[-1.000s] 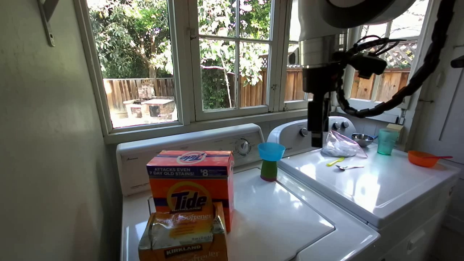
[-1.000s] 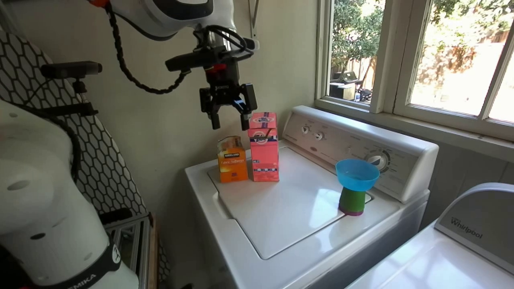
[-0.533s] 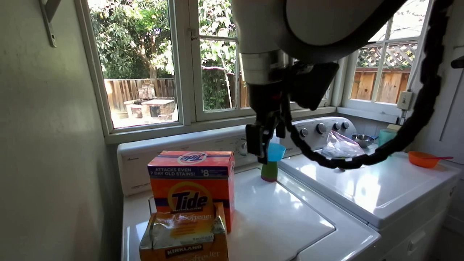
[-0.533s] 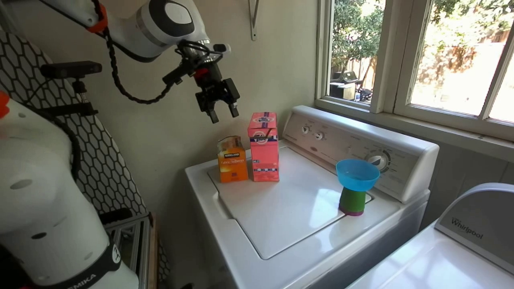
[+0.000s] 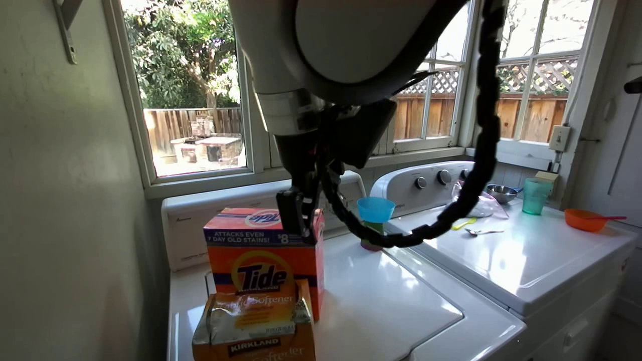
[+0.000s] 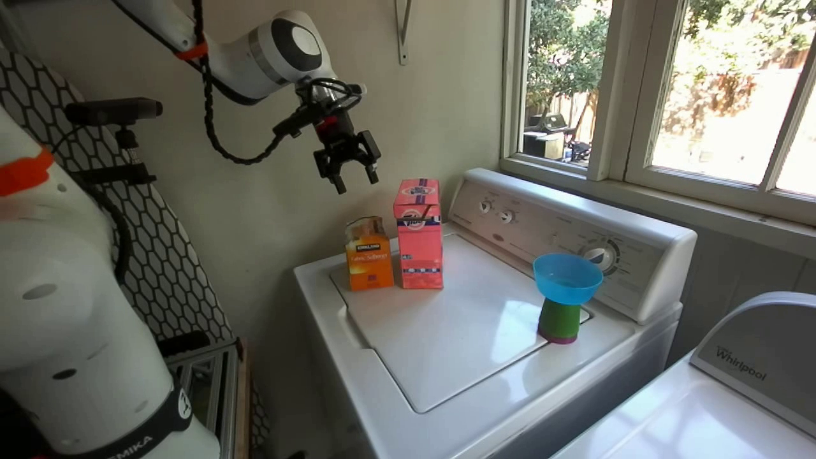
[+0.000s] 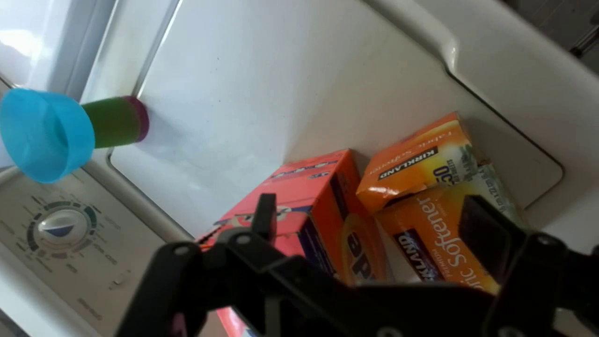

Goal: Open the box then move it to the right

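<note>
The pincer (image 6: 357,183) is suspended, its jaws spread apart. Below it, the box (image 6: 422,255) is set upright on the washing machine (image 6: 468,357), beside the softener (image 6: 370,264); farther from it, the cup (image 6: 560,320) is topped by the bowl (image 6: 567,280).

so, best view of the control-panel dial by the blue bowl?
Wrist view: the control-panel dial is largest there, uncovered. Exterior views: small, at least partly hidden by the blue bowl or black arm cable.
</note>
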`<state>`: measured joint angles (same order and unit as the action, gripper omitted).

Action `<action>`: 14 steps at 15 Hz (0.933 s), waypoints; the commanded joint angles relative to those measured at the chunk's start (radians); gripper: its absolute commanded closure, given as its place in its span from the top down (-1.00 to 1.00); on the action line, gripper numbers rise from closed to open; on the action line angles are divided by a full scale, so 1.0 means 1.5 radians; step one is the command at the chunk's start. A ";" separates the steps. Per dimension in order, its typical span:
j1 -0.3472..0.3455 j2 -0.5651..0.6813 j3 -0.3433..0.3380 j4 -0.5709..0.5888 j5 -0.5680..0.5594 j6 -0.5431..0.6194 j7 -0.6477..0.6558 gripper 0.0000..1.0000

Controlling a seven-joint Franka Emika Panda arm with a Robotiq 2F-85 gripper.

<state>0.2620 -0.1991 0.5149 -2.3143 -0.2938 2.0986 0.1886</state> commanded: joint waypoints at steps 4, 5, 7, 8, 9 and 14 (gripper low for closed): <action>0.034 0.065 -0.033 0.047 -0.003 -0.007 -0.048 1.00; 0.034 0.069 -0.034 0.050 -0.003 -0.008 -0.051 1.00; 0.040 0.104 -0.029 0.070 -0.045 -0.009 -0.051 1.00; 0.045 0.116 -0.026 0.077 -0.068 -0.005 -0.045 1.00; 0.050 0.130 -0.021 0.088 -0.102 -0.015 -0.022 1.00; 0.090 0.186 -0.022 0.129 -0.270 -0.047 0.055 1.00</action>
<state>0.3508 0.0032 0.4884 -2.1835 -0.5457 2.0881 0.1709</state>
